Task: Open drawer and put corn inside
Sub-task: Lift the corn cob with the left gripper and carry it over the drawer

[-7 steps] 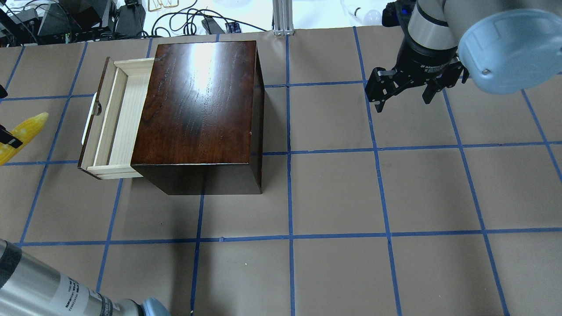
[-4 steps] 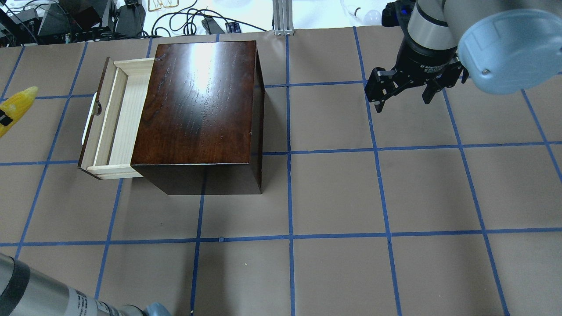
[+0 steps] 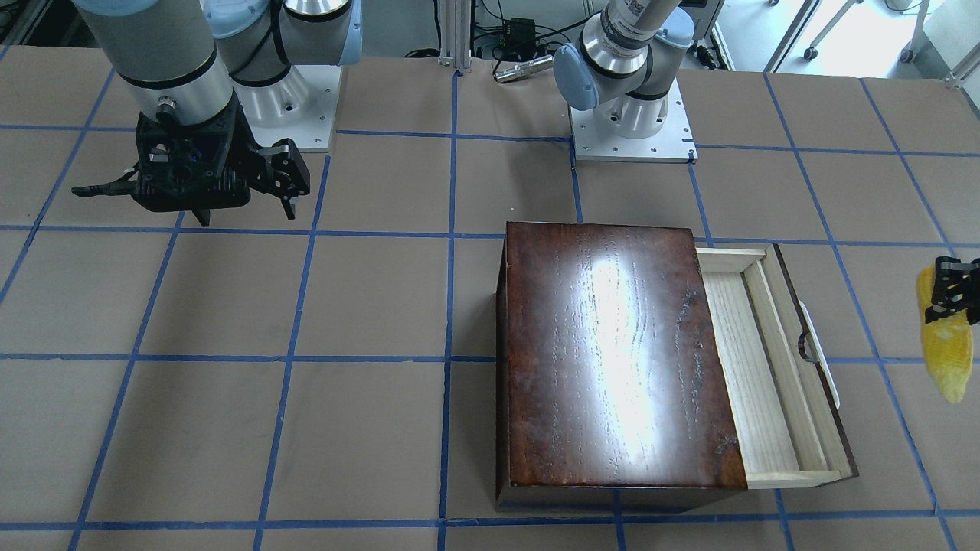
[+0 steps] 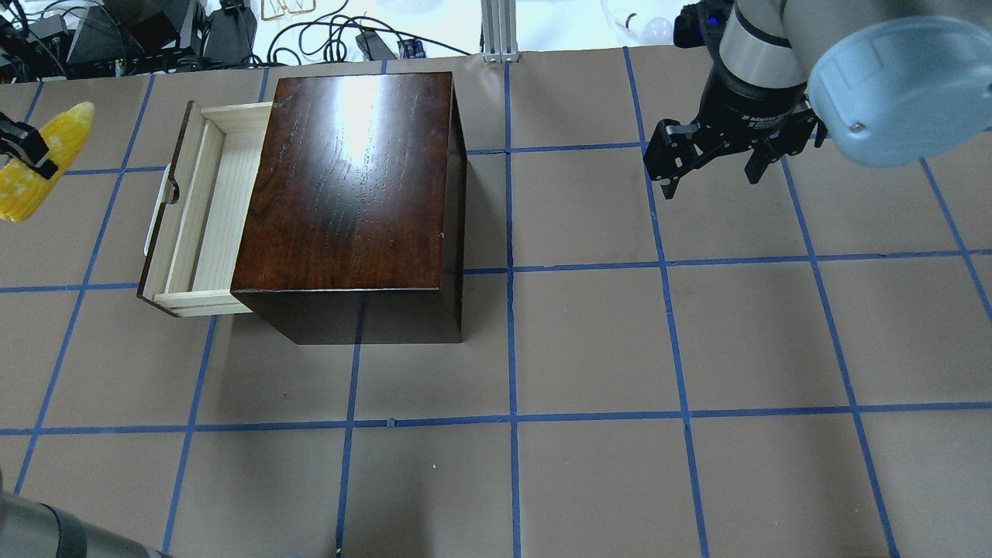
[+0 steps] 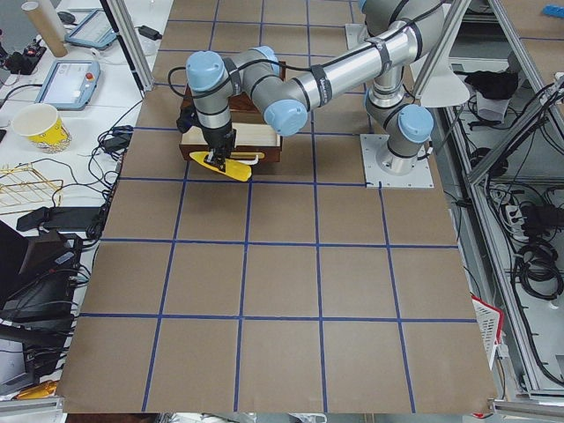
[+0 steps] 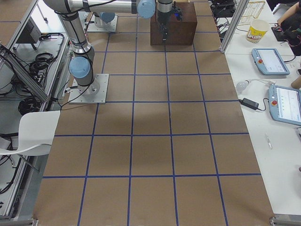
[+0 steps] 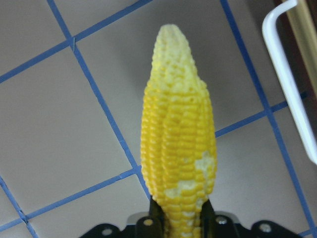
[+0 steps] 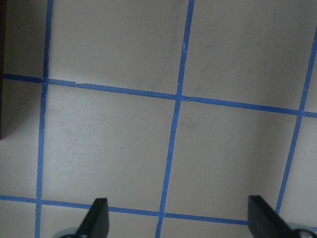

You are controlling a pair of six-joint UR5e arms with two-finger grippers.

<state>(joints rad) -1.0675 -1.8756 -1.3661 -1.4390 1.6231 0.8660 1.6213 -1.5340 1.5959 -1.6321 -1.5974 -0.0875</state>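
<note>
The yellow corn [image 4: 48, 152] is held in my left gripper [image 4: 23, 152], which is shut on its thick end, in the air left of the drawer. In the left wrist view the corn [image 7: 178, 144] points away from the gripper [image 7: 181, 223] over the table. The drawer [image 4: 208, 203] is pulled open from the dark-brown box [image 4: 349, 186], and its pale tray is empty. Its white handle [image 4: 154, 219] faces the corn and also shows in the left wrist view [image 7: 292, 84]. My right gripper [image 4: 709, 167] is open and empty, far right of the box.
The table is brown paper with a blue tape grid [image 4: 511, 418]. Cables and gear [image 4: 155, 31] lie beyond the far edge. In the front-facing view the corn [image 3: 945, 352] hangs right of the drawer [image 3: 766, 367], and both arm bases [image 3: 632, 122] stand at the top.
My left gripper has carried the corn toward the table's far edge and a little nearer the drawer. The left forearm has slid almost out of the overhead view. The right arm has not moved.
</note>
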